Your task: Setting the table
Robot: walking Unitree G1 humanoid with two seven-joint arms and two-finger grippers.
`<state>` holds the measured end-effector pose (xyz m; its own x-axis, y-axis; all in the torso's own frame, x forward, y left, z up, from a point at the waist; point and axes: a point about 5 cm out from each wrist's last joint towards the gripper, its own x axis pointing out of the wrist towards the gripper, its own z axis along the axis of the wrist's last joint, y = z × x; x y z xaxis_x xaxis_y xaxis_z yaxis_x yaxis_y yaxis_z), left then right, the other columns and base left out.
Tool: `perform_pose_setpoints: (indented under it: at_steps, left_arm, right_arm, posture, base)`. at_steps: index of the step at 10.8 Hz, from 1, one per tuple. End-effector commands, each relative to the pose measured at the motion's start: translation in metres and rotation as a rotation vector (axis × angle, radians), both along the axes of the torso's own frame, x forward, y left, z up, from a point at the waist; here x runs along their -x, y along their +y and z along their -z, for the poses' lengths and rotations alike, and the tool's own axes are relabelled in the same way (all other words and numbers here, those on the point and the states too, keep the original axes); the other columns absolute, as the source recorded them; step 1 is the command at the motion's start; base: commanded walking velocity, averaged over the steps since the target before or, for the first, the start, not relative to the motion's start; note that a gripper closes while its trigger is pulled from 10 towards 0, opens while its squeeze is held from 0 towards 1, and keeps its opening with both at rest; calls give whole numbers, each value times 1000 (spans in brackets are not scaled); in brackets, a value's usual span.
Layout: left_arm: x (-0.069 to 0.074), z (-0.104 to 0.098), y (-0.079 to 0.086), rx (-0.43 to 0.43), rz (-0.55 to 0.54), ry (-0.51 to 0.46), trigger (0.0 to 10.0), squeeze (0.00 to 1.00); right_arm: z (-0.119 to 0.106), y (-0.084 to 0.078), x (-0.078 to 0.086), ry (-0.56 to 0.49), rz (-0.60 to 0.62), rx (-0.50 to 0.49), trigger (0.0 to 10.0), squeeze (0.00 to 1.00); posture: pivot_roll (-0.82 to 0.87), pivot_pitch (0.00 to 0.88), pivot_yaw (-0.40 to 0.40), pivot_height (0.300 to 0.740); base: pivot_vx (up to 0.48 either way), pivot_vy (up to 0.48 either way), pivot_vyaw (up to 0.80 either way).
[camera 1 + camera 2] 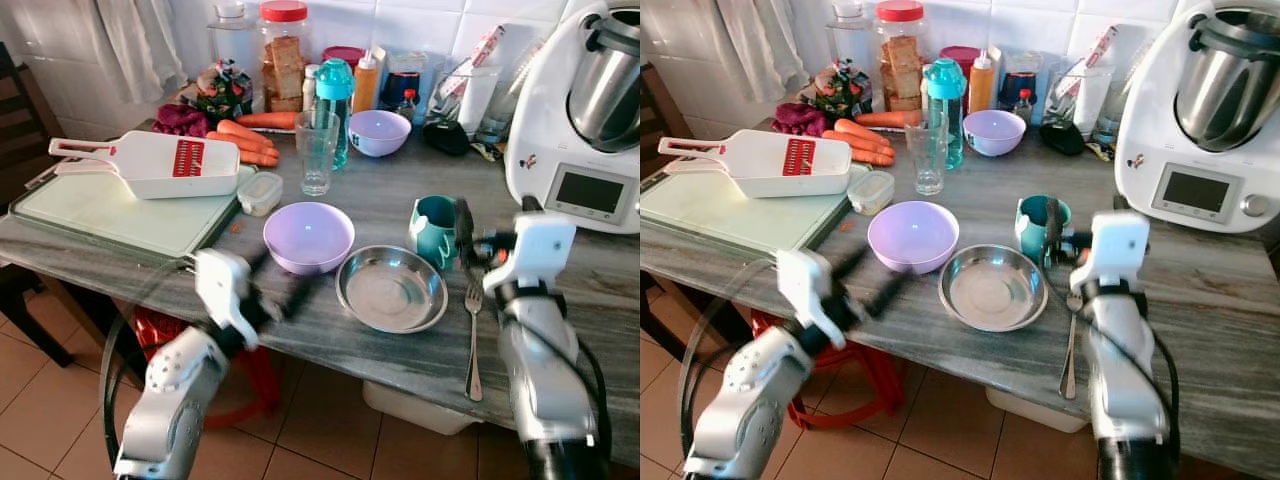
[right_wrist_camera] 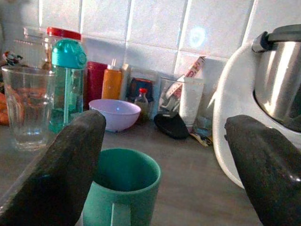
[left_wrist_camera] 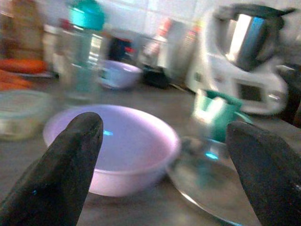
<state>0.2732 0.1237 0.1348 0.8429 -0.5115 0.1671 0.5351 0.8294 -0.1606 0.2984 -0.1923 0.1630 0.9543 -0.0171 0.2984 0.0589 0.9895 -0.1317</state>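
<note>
Lilac bowl (image 1: 308,236) on counter (image 1: 400,200) edge, touching steel plate (image 1: 391,289); teal mug (image 1: 434,229) behind plate, fork (image 1: 473,340) just right of it. Left gripper (image 1: 268,290) near bowl, fingers apart. Right gripper (image 1: 466,238) beside mug, fingers apart. Advised: centre left fingers on rim, close gently, avoid nudging plate.

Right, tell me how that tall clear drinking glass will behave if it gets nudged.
The tall clear drinking glass stands upright and narrow, so a high push would probably tip it. It looks like glass, so likely fragile. It seems empty, so probably light and easy to slide on the smooth grey stone counter.
</note>
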Motion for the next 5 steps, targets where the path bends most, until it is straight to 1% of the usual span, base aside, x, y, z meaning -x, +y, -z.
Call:
perform_pose_setpoints:
  at_steps: [1, 2, 3, 4, 5]
  left_arm:
    - [-3, 0, 6, -4, -78, -2, 10000, 0]
    - [-7, -1, 9, -1, -164, -3, 10000, 0]
    - [-8, -4, 10, 15, -206, -31, 10000, 0]
    - [-10, -8, 5, -9, -187, -47, 10000, 0]
    - [-14, -8, 7, -16, -217, -43, 10000, 0]
  right_arm:
    - [-8, 8, 3, -29, -15, 10, 10000, 1000]
    - [-8, 15, 8, -16, -19, 21, 10000, 180]
    - [-8, 20, 10, -17, -33, 52, 10000, 75]
    - [-8, 26, 11, -12, -53, 61, 10000, 24]
    - [-8, 29, 10, -9, -68, 53, 10000, 0]
  posture:
    - [75, 0, -20, 740]
    - [72, 0, -18, 740]
    - [72, 0, -18, 740]
    - [77, 0, -14, 740]
    - [77, 0, -14, 740]
  base:
    - [0, 0, 0]
    - [0, 0, 0]
    - [0, 0, 0]
    - [0, 0, 800]
    - [0, 0, 800]
